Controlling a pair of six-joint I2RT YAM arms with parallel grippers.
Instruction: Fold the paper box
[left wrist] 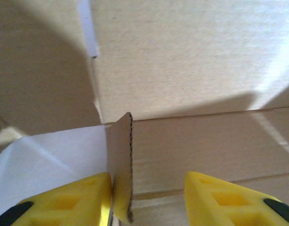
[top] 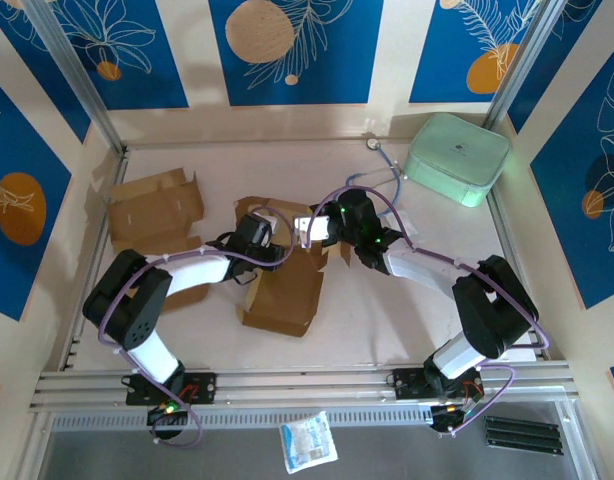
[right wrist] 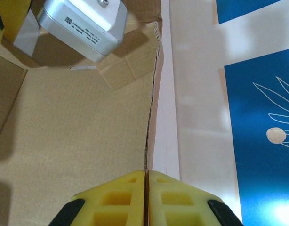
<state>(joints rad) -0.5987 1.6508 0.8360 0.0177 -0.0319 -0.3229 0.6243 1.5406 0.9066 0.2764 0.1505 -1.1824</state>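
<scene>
Overhead, the brown corrugated paper box (top: 287,290) is seen mid-table between the arms. At the left wrist, a narrow cardboard flap (left wrist: 121,165) is straddled, unclamped, by the spread left gripper (left wrist: 147,180) and could slip out. At the right wrist, the box wall (right wrist: 152,108) is pinched by the right gripper (right wrist: 147,175); tearing under pull is risked.

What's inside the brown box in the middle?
Bare cardboard, plus the left gripper straddling a small flap. The right gripper pinches the wall of the box. From above, whatever lies beneath both grippers is covered.
</scene>
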